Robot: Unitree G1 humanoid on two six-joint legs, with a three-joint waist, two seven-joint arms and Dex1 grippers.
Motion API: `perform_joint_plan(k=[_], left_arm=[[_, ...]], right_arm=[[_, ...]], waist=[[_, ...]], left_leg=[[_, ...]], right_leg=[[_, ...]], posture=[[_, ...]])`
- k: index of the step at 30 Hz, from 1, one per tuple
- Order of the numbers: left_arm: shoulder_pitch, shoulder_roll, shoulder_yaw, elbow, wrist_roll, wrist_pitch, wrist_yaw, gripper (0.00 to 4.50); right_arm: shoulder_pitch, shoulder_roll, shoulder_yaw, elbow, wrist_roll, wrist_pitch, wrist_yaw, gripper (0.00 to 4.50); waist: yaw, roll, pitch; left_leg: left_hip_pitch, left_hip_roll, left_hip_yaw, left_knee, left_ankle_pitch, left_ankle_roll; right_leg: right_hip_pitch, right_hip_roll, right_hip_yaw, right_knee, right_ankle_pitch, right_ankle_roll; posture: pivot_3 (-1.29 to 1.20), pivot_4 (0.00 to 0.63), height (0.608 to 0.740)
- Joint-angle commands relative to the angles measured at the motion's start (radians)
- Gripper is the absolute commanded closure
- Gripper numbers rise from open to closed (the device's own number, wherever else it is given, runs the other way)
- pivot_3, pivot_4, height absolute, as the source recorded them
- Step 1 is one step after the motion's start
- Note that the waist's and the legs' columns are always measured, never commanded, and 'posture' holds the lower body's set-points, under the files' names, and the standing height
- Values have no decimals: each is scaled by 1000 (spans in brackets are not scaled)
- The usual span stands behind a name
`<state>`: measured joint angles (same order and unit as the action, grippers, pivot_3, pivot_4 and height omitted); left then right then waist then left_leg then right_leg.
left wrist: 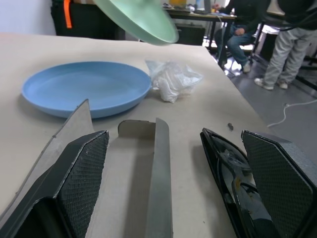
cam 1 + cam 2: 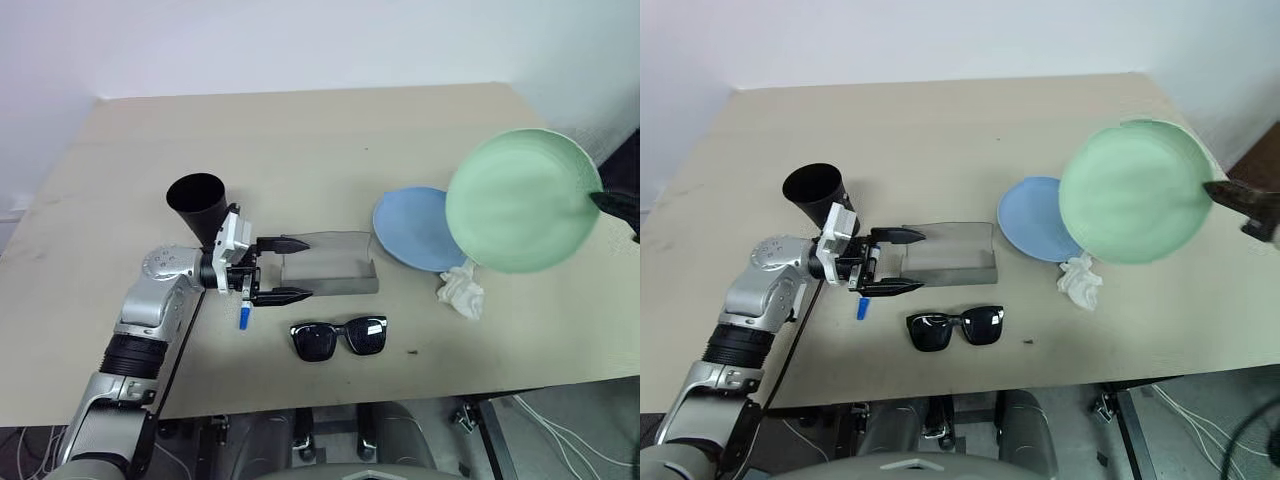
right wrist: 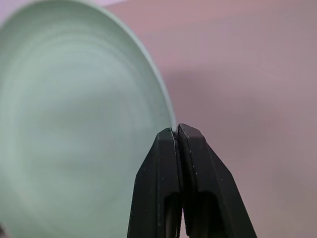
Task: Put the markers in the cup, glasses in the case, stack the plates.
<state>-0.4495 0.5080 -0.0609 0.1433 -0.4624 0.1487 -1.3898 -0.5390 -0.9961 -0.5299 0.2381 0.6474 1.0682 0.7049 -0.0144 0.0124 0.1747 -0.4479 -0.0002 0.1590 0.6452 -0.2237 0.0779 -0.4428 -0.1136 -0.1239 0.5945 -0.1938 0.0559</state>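
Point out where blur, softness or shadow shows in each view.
Left eye view: the green plate looks soft-edged against the sharper blue plate and sunglasses. Right wrist view: the plate is smeared; the right gripper fingers are crisp. Left wrist view: the left gripper fingers are sharp; the blue plate casts a faint shadow.

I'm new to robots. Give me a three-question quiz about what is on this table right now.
1. True or false: the green plate lies flat on the table.
2. What does the right gripper pinch? A) tissue B) green plate's rim C) sunglasses
3. Fill in: the left gripper, fingers spread, points at the open grey ____.

Key:
1. False; it is held up, above the blue plate and the tissue.
2. B.
3. Case; the sunglasses lie beside it, on the table.
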Motion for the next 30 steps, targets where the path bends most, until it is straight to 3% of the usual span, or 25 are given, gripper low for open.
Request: perform_joint_plan(k=[1,7,13,25,30], left_arm=[[4,7,14,-35,-5,-12,9,0],[11,10,24,-49,-8,-33,21,0],[8,25,35,-47,2,-63,31,0],[10,30,27,-48,0,-76,46,0],[-6,31,27,-32,2,-79,41,0]], right_arm=[[-134,50,76,64,-25,-45,-32,4488],[-260,145,231,210,-138,-131,-66,4488],[-291,178,354,327,-231,-191,-9,4488],[-313,189,413,387,-311,-185,35,4488],[-323,191,414,385,-325,-188,46,3118]], waist=[[0,1,1],[2,1,1],[4,1,1],[0,2,1],[0,2,1]], left_leg=[[-1,0,0,0,0,0],[-4,0,0,2,2,-4],[-7,0,1,3,2,-4],[-12,0,1,7,3,-4],[-13,0,2,7,3,-3]], right_leg=[[-1,0,0,1,0,0],[-2,-1,-1,1,0,0],[-5,-1,-1,2,0,0],[-10,-1,-1,7,1,1],[-11,-1,-1,7,1,1]], posture=[[0,150,740],[0,150,740],[0,150,740],[0,150,740],[0,150,740]])
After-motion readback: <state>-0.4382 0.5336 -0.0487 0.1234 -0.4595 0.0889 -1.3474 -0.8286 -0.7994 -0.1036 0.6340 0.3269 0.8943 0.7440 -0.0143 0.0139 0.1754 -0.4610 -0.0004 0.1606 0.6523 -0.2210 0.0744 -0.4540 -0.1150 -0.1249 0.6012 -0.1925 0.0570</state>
